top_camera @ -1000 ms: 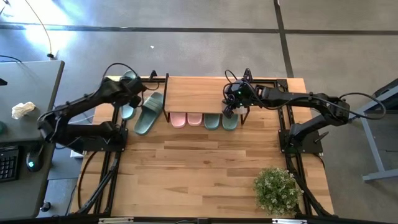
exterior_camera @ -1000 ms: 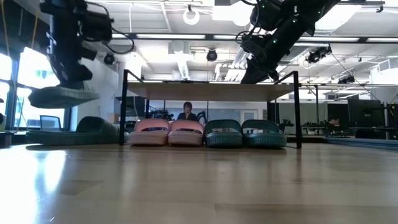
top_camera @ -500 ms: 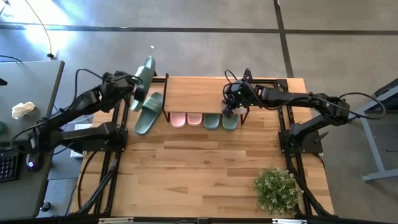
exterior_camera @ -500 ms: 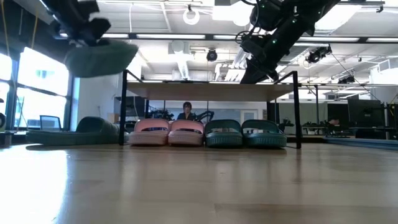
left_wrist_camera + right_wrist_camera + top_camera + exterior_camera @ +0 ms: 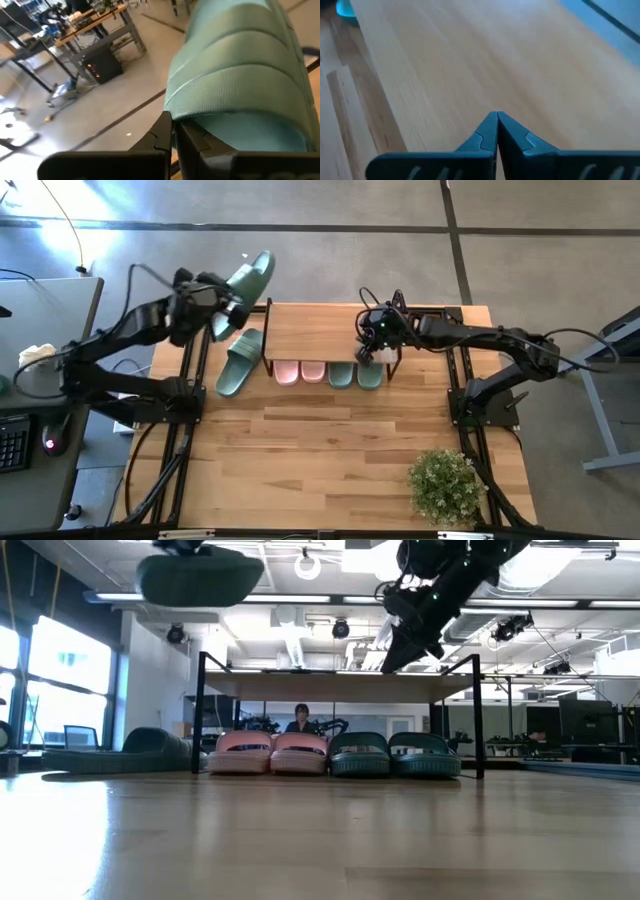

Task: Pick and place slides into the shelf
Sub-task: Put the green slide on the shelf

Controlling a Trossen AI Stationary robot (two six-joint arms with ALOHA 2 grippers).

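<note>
My left gripper is shut on a sage-green slide, held high in the air beyond the shelf's far left corner; the slide also shows in the low view and the left wrist view. The shelf has two pink slides and two green slides on its lower tier. Another green slide lies on its sole on the table, left of the shelf. My right gripper is shut and empty over the right part of the shelf's plank top. My left gripper pinches an edge of the slide's ribbed green surface between its two fingers; whether that edge is strap or sole I cannot tell. The slide sticks out past the fingers toward the table's far right and is lifted clear, well above the shelf top.
A potted plant stands at the table's near right. A desk with a keyboard and a mouse stands left of the table. A person shows in the room behind the shelf. Bare wooden tabletop lies in front of the shelf.
My left gripper has risen with the green slide and gone toward the table's far right, toward the shelf. The slide has turned from lying along the near-far line to slanting toward the far right, and now hangs above the level of the shelf top.
</note>
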